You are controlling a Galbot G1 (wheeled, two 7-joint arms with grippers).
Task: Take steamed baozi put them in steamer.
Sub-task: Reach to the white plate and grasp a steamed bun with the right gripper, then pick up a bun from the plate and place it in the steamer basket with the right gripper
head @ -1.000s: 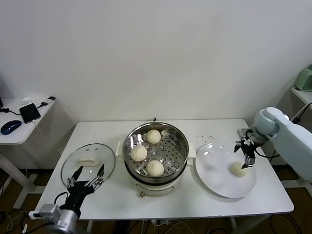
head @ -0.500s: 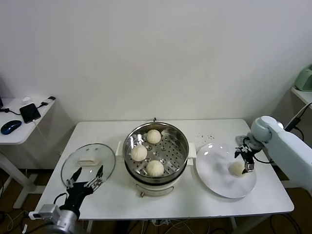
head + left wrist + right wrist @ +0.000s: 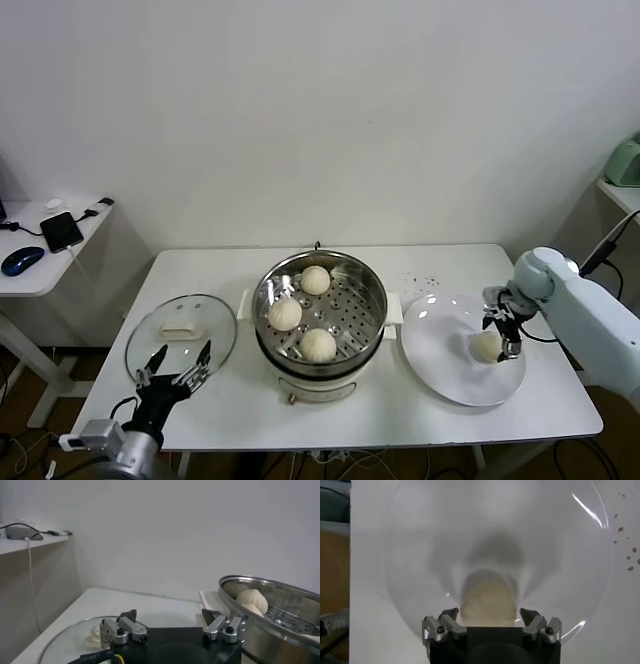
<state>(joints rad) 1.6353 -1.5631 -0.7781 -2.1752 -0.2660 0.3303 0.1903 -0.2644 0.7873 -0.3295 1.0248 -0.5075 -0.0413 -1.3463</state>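
Note:
The steel steamer (image 3: 372,281) stands mid-table on its white base and holds three cream-white baozi (image 3: 285,314) on its perforated tray. It also shows in the left wrist view (image 3: 280,612). A fourth baozi (image 3: 487,347) lies on the white plate (image 3: 445,362) at the right. My right gripper (image 3: 503,322) is down over that baozi, open, with one finger on each side of it (image 3: 488,601). I cannot tell whether the fingers touch it. My left gripper (image 3: 178,365) is open and empty, raised at the front left by the glass lid.
The round glass lid (image 3: 150,340) with a cream handle lies on the table left of the steamer. Small dark crumbs (image 3: 420,282) dot the table behind the plate. A side table at far left holds a phone (image 3: 61,230) and a mouse (image 3: 21,260).
My right gripper has come down and slightly inward over the baozi on the plate, so the bun now sits between its fingers. The left arm has not moved.

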